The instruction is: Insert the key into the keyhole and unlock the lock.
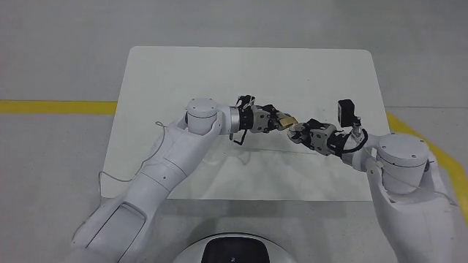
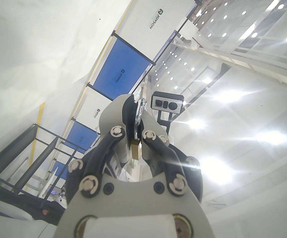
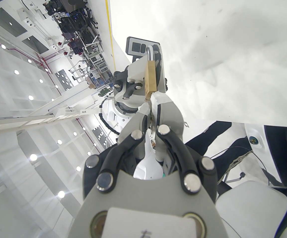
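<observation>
A brass padlock (image 1: 287, 122) hangs above the middle of the white table (image 1: 183, 80), between my two grippers. My left gripper (image 1: 276, 120) is shut on its silver shackle. In the left wrist view the shackle is pinched at the gripper (image 2: 137, 115), and the brass body (image 2: 136, 151) shows through the gap below. My right gripper (image 1: 296, 133) comes in from the right, shut on a silver key (image 3: 152, 125). Its gripper (image 3: 152, 115) holds the key blade up against the underside of the padlock (image 3: 150, 80). I cannot tell how deep the blade sits.
A thin loose cable (image 1: 241, 153) lies on the table beside the left arm. A yellow line (image 1: 58, 107) runs across the grey floor on the left. Bare table surface lies at the far side and to the left.
</observation>
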`<state>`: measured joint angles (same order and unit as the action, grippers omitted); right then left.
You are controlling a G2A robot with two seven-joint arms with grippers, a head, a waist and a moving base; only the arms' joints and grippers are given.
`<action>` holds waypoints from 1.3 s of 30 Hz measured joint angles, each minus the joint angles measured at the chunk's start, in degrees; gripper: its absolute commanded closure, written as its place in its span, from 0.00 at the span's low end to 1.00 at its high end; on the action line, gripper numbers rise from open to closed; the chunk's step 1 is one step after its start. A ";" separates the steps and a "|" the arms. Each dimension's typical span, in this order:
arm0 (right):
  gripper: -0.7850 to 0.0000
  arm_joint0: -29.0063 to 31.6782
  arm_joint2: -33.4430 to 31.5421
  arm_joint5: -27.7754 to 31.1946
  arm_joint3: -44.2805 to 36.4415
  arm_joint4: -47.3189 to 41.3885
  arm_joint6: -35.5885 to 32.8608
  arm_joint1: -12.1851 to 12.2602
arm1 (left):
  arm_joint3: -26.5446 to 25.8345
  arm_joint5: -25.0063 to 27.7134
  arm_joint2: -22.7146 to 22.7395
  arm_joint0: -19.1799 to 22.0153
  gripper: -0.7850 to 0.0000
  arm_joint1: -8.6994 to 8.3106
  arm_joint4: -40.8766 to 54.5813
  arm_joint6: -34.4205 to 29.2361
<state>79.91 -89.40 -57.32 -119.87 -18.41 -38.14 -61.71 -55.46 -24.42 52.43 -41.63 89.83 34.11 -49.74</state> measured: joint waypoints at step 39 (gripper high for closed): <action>1.00 0.37 1.26 -0.66 -0.43 -8.19 9.95 0.99 | -1.43 -0.09 0.00 -1.05 1.00 -0.67 0.62 0.18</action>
<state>80.28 -88.14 -57.98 -120.30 -26.60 -28.19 -60.72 -56.89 -24.51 52.43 -42.68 89.16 34.72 -49.57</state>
